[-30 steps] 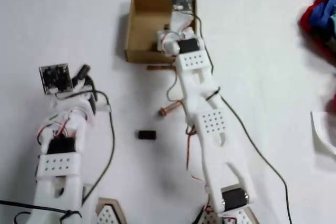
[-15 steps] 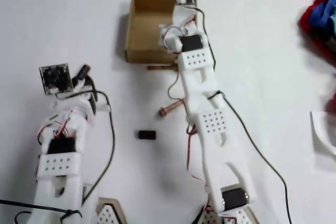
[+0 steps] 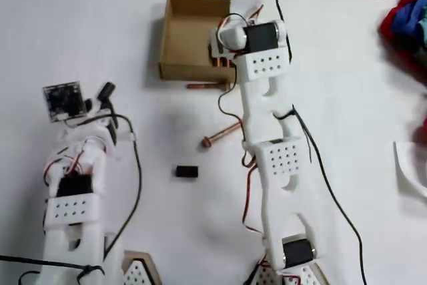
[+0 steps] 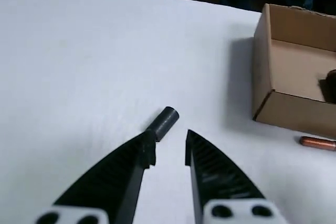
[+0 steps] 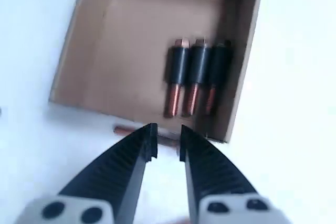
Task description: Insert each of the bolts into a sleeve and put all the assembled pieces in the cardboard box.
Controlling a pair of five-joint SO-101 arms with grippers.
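BOX FILLING UP: Three assembled pieces lie side by side against one wall of the cardboard box, upper centre of the high view. The right arm hangs over it, jaws a narrow gap apart and holding nothing. One loose bolt lies just outside the box wall. A second bolt rests mid-frame on the white counter, near a black sleeve. The left arm, jaws slightly parted and empty, has another sleeve just off one tip. The next pick probably calls for closing squarely across the nearest bolt's shank, clear of the cardboard. Since a second ago the right arm has stretched farther up the frame, while the loose parts lie unmoved
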